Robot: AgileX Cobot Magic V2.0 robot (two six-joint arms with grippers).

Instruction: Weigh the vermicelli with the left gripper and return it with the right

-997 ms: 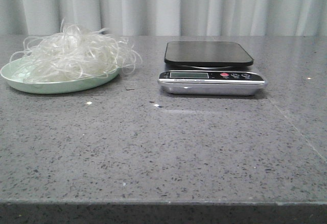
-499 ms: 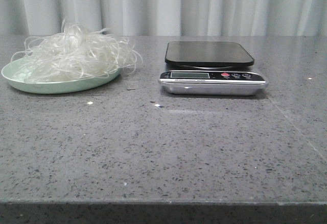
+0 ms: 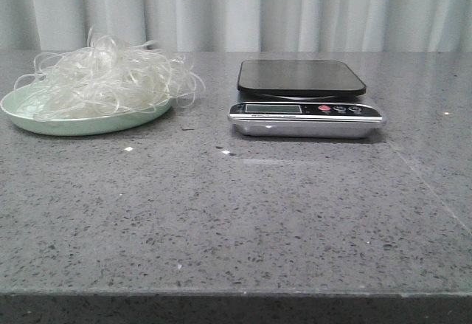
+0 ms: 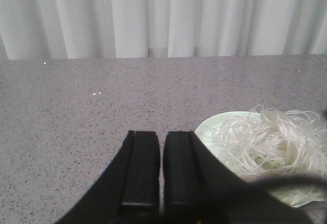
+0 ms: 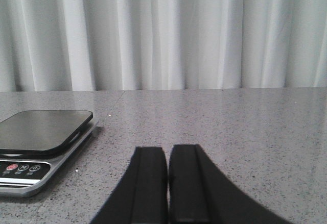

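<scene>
The vermicelli [image 3: 110, 80] is a loose whitish tangle heaped on a pale green plate [image 3: 81, 125] at the far left of the table. It also shows in the left wrist view [image 4: 271, 142] on the plate [image 4: 209, 129]. The kitchen scale [image 3: 304, 99] with a bare black platform stands at the centre back, and it shows in the right wrist view [image 5: 38, 142]. My left gripper [image 4: 161, 134] is shut and empty above the table beside the plate. My right gripper [image 5: 168, 150] is shut and empty, beside the scale. Neither gripper shows in the front view.
The table is grey speckled stone [image 3: 236, 213] with a front edge near the bottom of the front view. Pale curtains [image 3: 295, 7] hang behind it. A few small white crumbs [image 3: 129, 149] lie in front of the plate.
</scene>
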